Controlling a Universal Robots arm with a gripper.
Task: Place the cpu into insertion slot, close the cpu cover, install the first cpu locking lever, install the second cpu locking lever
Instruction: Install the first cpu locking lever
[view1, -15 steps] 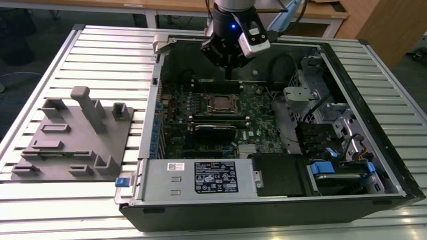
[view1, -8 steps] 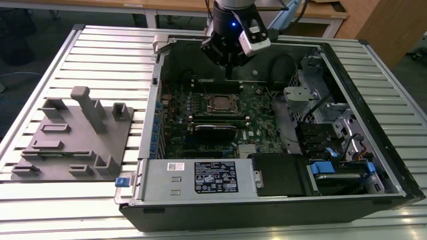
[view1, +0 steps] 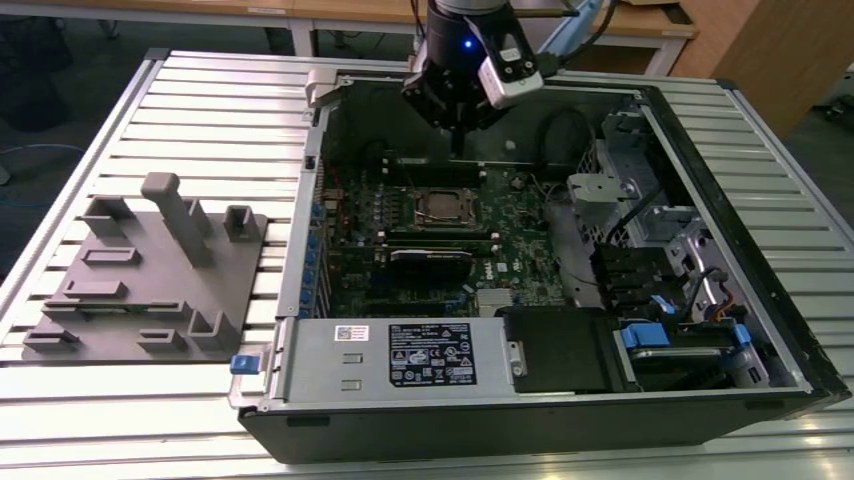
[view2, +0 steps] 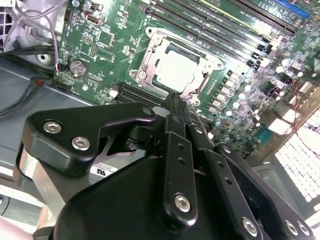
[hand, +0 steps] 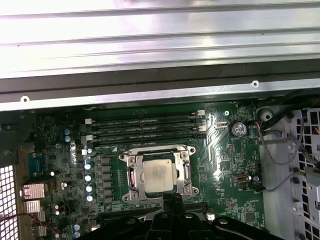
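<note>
Black steel walls of the open computer case (view1: 747, 330) are framing the green motherboard (view1: 400, 290) you are working over, all of it resting on the slatted table (view1: 200, 110). In the exterior view your gripper (view1: 455, 135) is hovering at twelve o'clock from the insertion slot (view1: 438, 207), its fingers (view2: 172, 130) pressing together on nothing. The cpu cover (hand: 131, 176) is lying flat around the cpu (hand: 157, 176), which is sitting in the slot.

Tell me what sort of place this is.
Probably a robotics lab bench: an arm over an open PC case on a slatted metal table, a grey fixture block beside it, wooden desks behind.
</note>
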